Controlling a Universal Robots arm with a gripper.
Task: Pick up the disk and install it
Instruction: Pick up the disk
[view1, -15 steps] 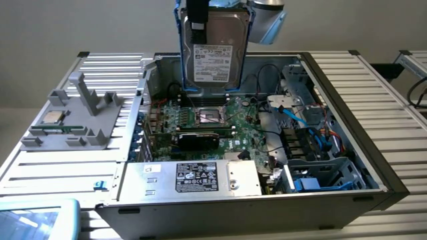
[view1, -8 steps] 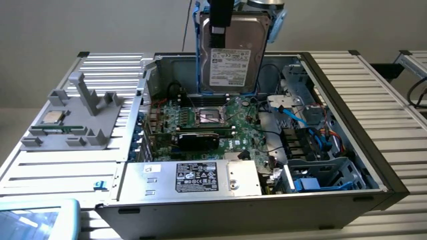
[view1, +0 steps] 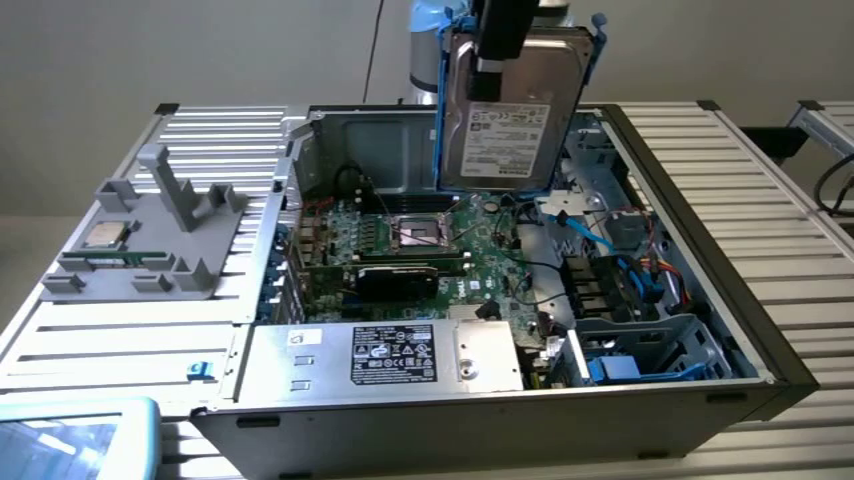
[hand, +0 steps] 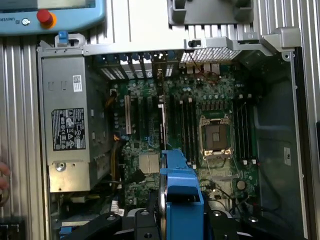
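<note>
Gripping disk between fingers, top centre of exterior frame. Hung with long axis upright (label toward camera), above far end of open case. Bay cage well apart, toward lower right.

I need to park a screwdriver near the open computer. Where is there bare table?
Bare slatted table lies on the exterior view's right of the case, and between the grey fixture and the pendant. Inside the case it is crowded: motherboard, cables, with the disk hanging above.
</note>
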